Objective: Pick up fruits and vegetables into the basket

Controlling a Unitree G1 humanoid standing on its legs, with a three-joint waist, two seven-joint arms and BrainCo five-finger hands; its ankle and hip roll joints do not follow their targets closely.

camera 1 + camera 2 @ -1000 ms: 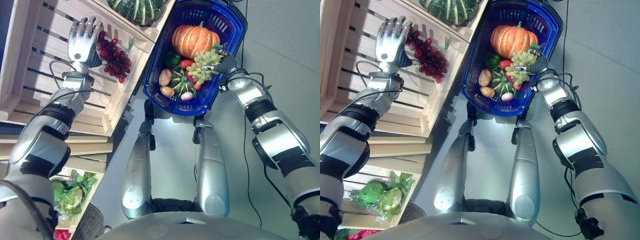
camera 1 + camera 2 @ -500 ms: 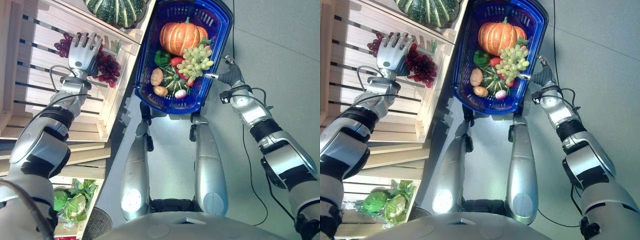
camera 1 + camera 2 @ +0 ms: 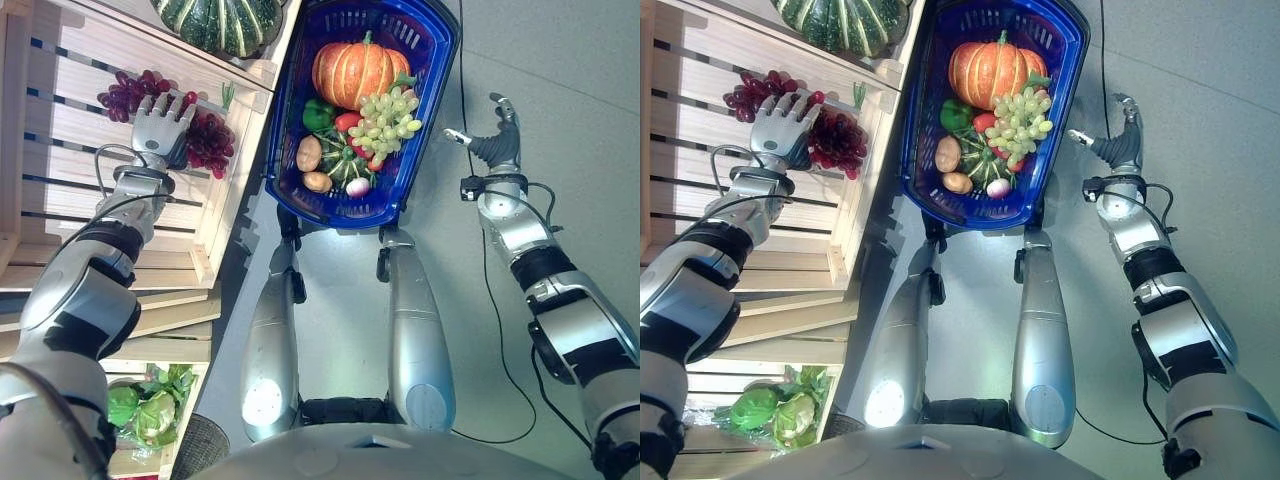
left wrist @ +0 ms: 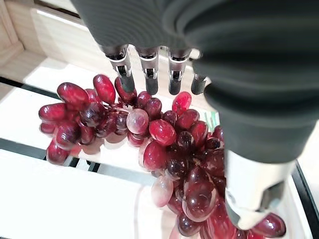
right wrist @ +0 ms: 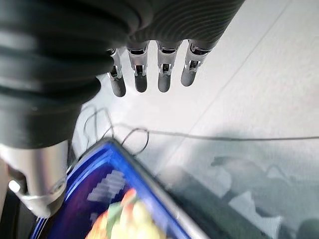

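Observation:
A bunch of red grapes (image 3: 207, 141) lies in a slatted wooden crate (image 3: 60, 150) on my left. My left hand (image 3: 160, 124) is over the middle of the bunch, open, its straight fingers (image 4: 149, 74) just above the grapes (image 4: 164, 134). The blue basket (image 3: 436, 70) stands on the floor ahead. It holds an orange pumpkin (image 3: 355, 72), green grapes (image 3: 387, 114), a green pepper (image 3: 317, 113), potatoes (image 3: 308, 153) and other small vegetables. To the right of the basket, my right hand (image 3: 496, 140) is open and empty above the grey floor, with the basket's rim (image 5: 99, 169) beside it.
A green striped squash (image 3: 222, 18) sits in the crate beyond the red grapes. Leafy greens (image 3: 150, 410) lie in a lower crate at the bottom left. The crate's wooden wall (image 3: 235, 170) stands between the red grapes and the basket. Grey floor stretches to the right.
My right hand has let go of the green grapes in the basket and drawn away to the right. My left hand has settled over the red grapes. The camera has shifted.

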